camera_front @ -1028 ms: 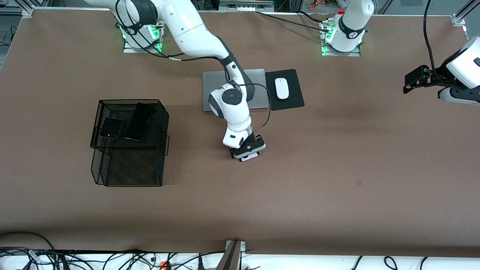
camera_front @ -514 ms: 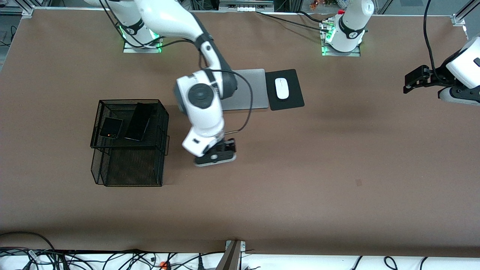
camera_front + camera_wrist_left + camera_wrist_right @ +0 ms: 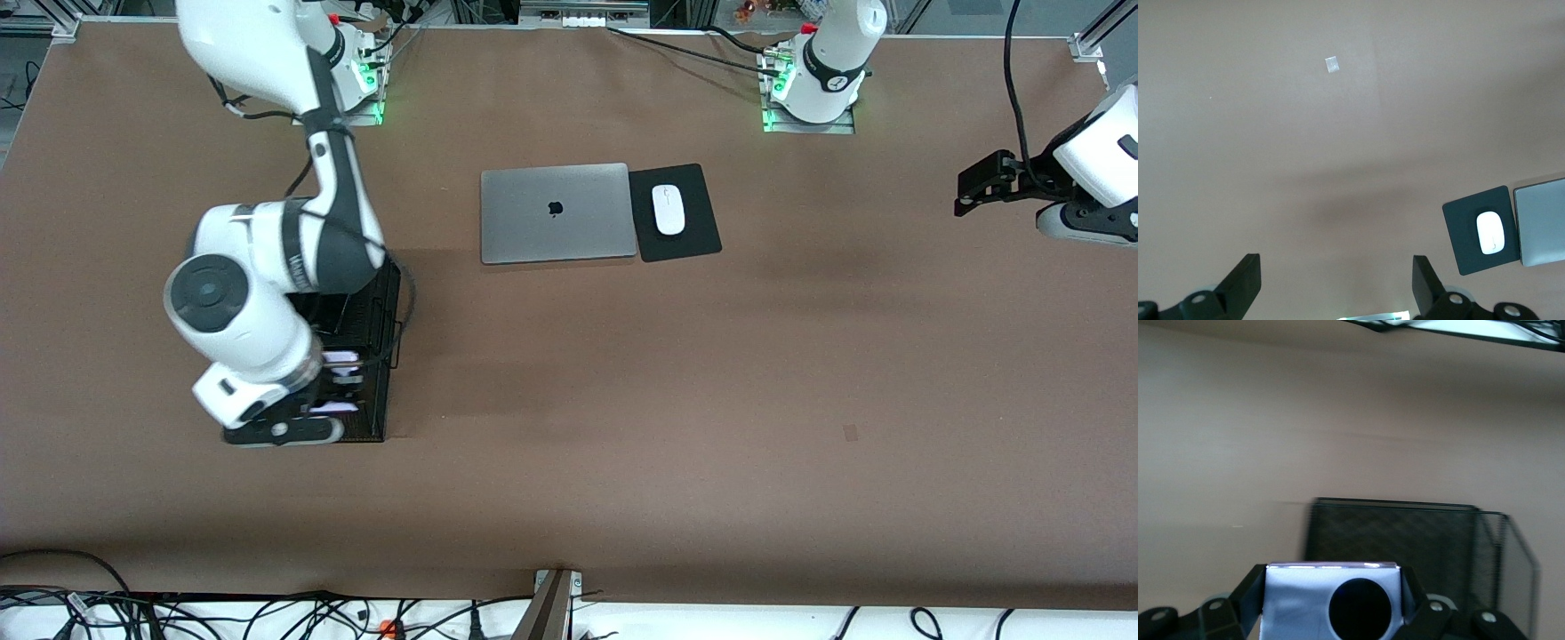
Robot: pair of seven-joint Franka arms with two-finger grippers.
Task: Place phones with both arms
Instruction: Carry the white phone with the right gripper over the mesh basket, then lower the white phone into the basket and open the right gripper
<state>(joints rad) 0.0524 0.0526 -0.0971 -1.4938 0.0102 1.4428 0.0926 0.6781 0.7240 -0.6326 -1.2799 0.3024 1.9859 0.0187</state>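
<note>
My right gripper (image 3: 336,384) hangs over the black mesh basket (image 3: 380,356), shut on the lavender flip phone (image 3: 340,358). The right wrist view shows that phone (image 3: 1305,600) squeezed between both fingers (image 3: 1250,588), one round black lens facing the camera, with the basket (image 3: 1405,540) below it. The right arm covers the basket's upper tier, so both black phones are hidden but for the lower end of the larger one. The left arm waits at its own end of the table, where my left gripper (image 3: 973,187) is raised and open. Between its fingers, the left gripper (image 3: 1335,287) has only bare tabletop.
A closed silver laptop (image 3: 556,213) lies mid-table toward the robots' bases. Beside it, toward the left arm's end, a white mouse (image 3: 669,209) sits on a black pad (image 3: 698,231). The left wrist view also catches the mouse (image 3: 1490,232) and laptop (image 3: 1541,220).
The right arm has lifted the lavender phone from mid-table and swung it toward its own end, over the mesh basket. The left arm has barely moved.
</note>
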